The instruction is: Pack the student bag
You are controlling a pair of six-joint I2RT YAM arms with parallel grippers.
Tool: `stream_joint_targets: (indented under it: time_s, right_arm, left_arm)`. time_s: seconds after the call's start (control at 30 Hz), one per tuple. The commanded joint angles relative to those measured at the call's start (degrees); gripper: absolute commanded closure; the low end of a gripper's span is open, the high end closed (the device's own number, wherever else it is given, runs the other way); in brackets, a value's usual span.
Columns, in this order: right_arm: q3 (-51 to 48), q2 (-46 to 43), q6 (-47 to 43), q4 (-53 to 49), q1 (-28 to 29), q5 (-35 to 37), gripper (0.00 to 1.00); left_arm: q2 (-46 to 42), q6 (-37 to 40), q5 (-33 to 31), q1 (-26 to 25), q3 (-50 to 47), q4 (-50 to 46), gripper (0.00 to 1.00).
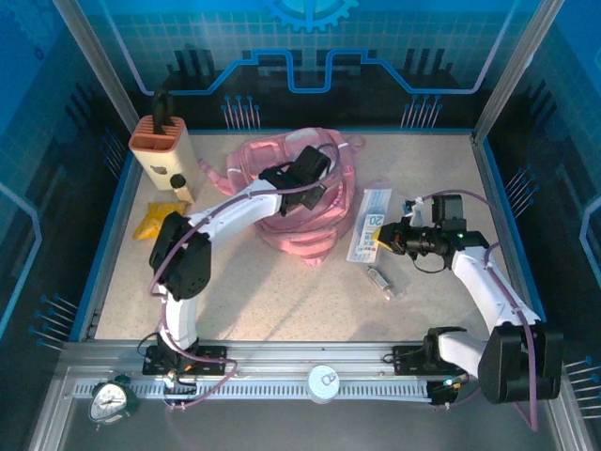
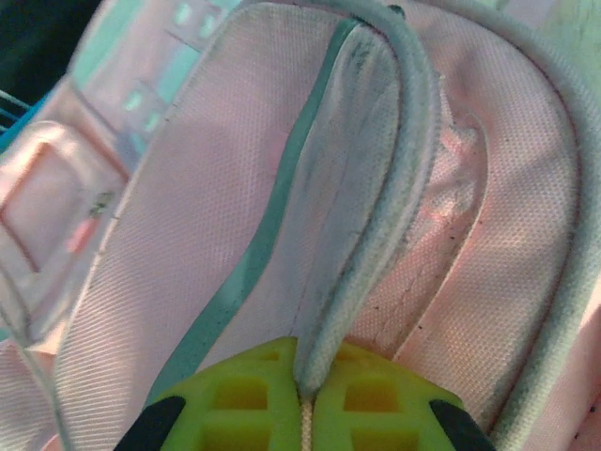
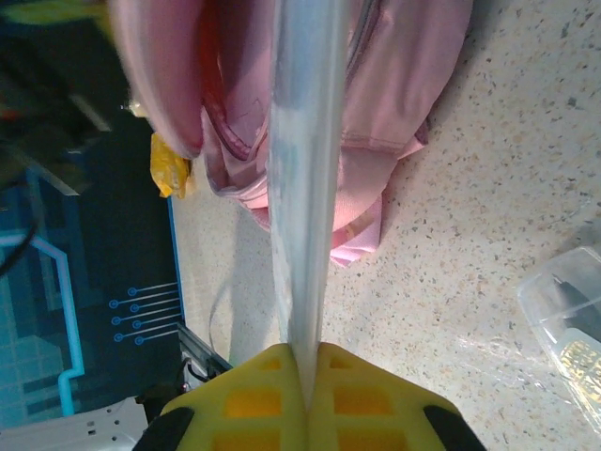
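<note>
The student bag (image 1: pixel 282 169) is a soft pink backpack lying at the back middle of the table. My left gripper (image 1: pixel 315 185) reaches over it. In the left wrist view that gripper (image 2: pixel 305 395) is shut on a pale grey corded edge (image 2: pixel 394 197) of the pink bag (image 2: pixel 188 216). My right gripper (image 1: pixel 392 241) sits just right of the bag. It is shut on a long flat clear plastic pack (image 1: pixel 368 224) with a blue label, seen edge-on as the clear pack (image 3: pixel 305 188) rising from the right gripper (image 3: pixel 308 381) toward the bag (image 3: pixel 394 103).
A tan knife block (image 1: pixel 161 141) stands at the back left, with a small bottle (image 1: pixel 178 186) and a yellow packet (image 1: pixel 150 223) near it. A small clear case (image 1: pixel 383 282) lies on the table below the pack. An alarm clock (image 1: pixel 111 399) rests on the front rail.
</note>
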Motion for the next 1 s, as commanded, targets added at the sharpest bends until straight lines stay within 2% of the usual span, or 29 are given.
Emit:
stream_joint_targets:
  time_s: [0.0, 0.17, 0.27, 0.4, 0.53, 0.63, 0.67, 0.73, 0.83, 0.97]
  right_arm:
    - [0.55, 2.02, 2.56, 5.12, 4.36, -1.22, 0.95]
    - [3.02, 9.09, 7.37, 14.98, 12.18, 0.98, 0.95]
    - [7.10, 15.68, 7.67, 16.99, 15.39, 3.18, 0.92]
    - [12.56, 24.90, 9.97, 25.28, 18.20, 3.06, 0.90]
    - [21.05, 34.37, 8.81, 24.17, 19.48, 5.53, 0.86]
    - [24.36, 39.08, 10.89, 28.35, 20.09, 8.01, 0.80]
    - [26.43, 40.79, 10.29, 27.35, 20.42, 8.53, 0.75]
    - [31.22, 43.77, 7.89, 23.52, 20.90, 8.13, 0.73]
    - [32.14, 44.37, 6.19, 21.22, 20.92, 8.81, 0.65]
    - [28.21, 39.06, 2.11, 17.29, 20.91, 13.74, 0.54]
  left_arm:
    - [-6.73, -8.49, -0.11, 0.02, 3.90, -6.52, 1.00]
    - [-7.01, -15.01, -1.13, 0.04, 8.20, -12.60, 1.00]
    - [-6.55, -18.93, 1.82, 0.01, 10.89, -15.23, 1.00]
    - [-6.06, -23.06, 4.06, -0.08, 12.75, -16.55, 1.00]
    - [-5.22, -26.12, 5.12, -0.09, 14.35, -16.93, 1.00]
    - [-3.65, -27.84, 5.55, -0.09, 16.27, -17.41, 1.00]
    - [-3.03, -28.22, 5.08, -0.10, 17.02, -18.00, 1.00]
    - [-2.26, -28.84, 4.80, -0.08, 18.08, -18.82, 1.00]
    - [-2.07, -28.92, 5.07, -0.01, 17.92, -18.43, 1.00]
    - [-2.88, -29.23, 4.64, -0.01, 16.55, -17.95, 1.00]
